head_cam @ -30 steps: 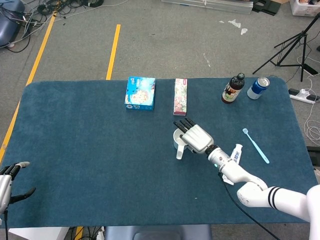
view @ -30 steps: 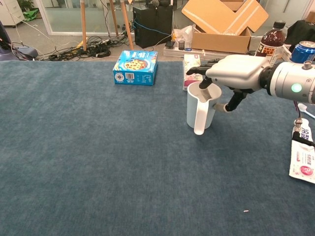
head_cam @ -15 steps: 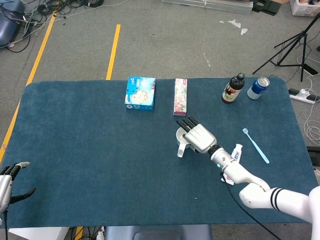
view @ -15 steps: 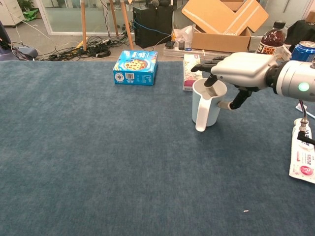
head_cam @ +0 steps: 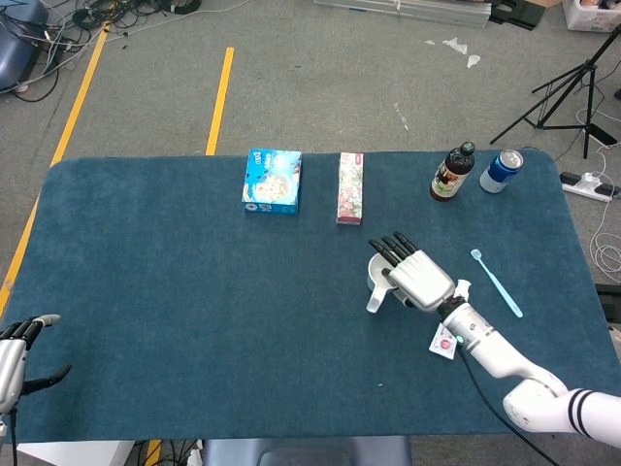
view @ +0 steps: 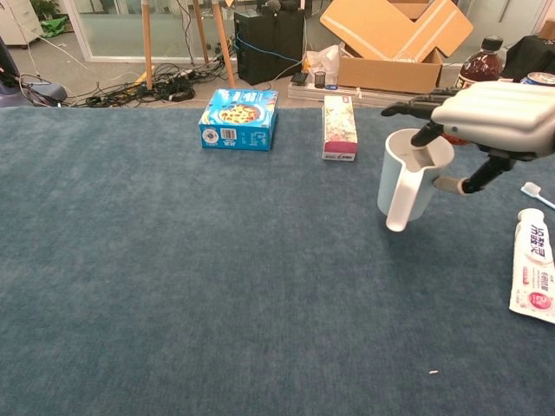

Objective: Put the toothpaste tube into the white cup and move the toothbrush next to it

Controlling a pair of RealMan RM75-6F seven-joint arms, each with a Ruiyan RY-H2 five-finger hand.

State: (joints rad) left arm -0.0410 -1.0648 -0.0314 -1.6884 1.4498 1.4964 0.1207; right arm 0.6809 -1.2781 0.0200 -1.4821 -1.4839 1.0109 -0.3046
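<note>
In the head view, the right hand [head_cam: 419, 276] is gripping the white cup [head_cam: 379, 282] at its rim from above, fingers reaching over the mouth, right of the middle of the blue counter [head_cam: 175, 291]. The toothpaste tube [head_cam: 448, 335] is lying just right of the cup, partly hidden under the forearm. The light blue toothbrush [head_cam: 497, 282] is lying further right, apart from both. A blue box [head_cam: 272, 181], a slim patterned box [head_cam: 349, 187], a dark bottle [head_cam: 452, 172] and a blue can [head_cam: 502, 170] are sitting along the far edge. The left hand [head_cam: 15, 349] is hanging at the near left corner, fingers spread, holding nothing

In the chest view, the right hand [view: 490, 113] is holding the white cup [view: 408, 182] with its handle facing near. The toothpaste tube [view: 535, 267] is lying flat at the right edge, cap pointing far, with the toothbrush [view: 536, 193] head just beyond it
</note>
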